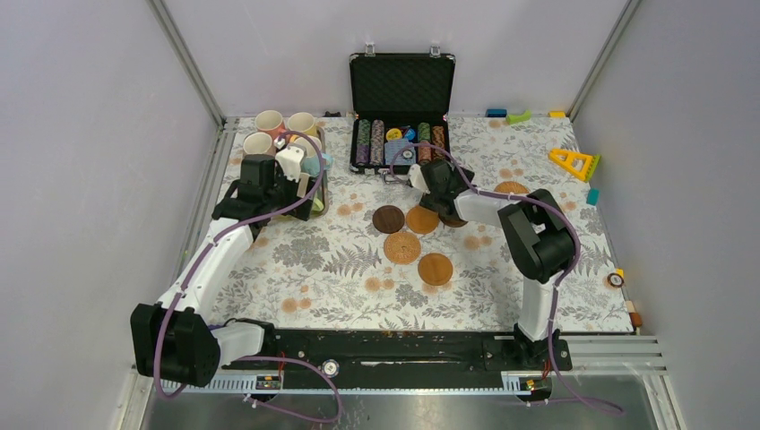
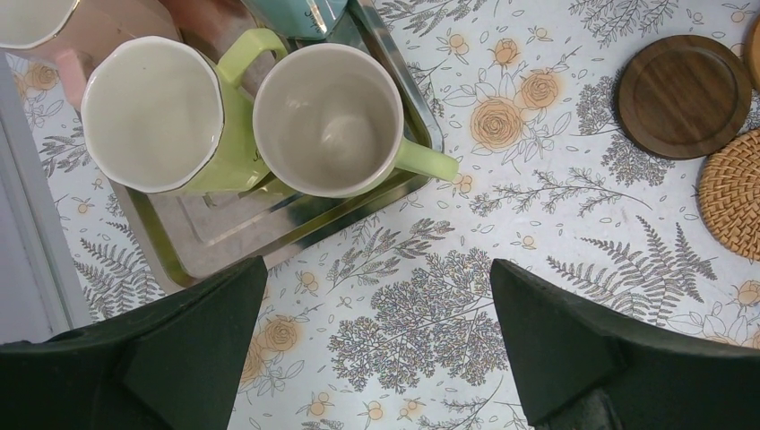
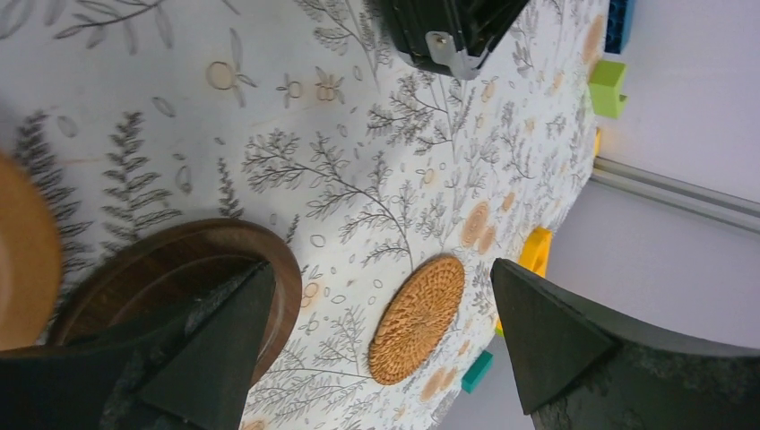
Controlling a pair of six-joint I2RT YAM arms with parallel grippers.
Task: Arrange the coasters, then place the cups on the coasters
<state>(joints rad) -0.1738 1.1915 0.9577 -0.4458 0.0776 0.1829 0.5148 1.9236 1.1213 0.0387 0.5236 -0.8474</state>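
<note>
Several pastel cups (image 1: 270,122) stand bunched on a silver tray (image 2: 233,237) at the back left. The left wrist view looks down into two pale green ones (image 2: 327,121), (image 2: 152,112). My left gripper (image 2: 377,291) (image 1: 309,195) hangs open over bare cloth just in front of the tray, holding nothing. Coasters lie mid-table: dark wood (image 1: 388,219), orange-brown (image 1: 422,219) (image 1: 435,269), woven (image 1: 402,247) (image 1: 512,189). My right gripper (image 3: 381,269) (image 1: 444,202) is open and low. One finger hangs over a second dark wood coaster (image 3: 179,269), and a woven coaster (image 3: 418,318) shows between the jaws.
An open black poker-chip case (image 1: 401,112) stands at the back centre. Small coloured blocks (image 1: 518,116) and a yellow triangle (image 1: 574,161) lie at the back right. Grey walls with metal rails (image 1: 193,67) close in the table.
</note>
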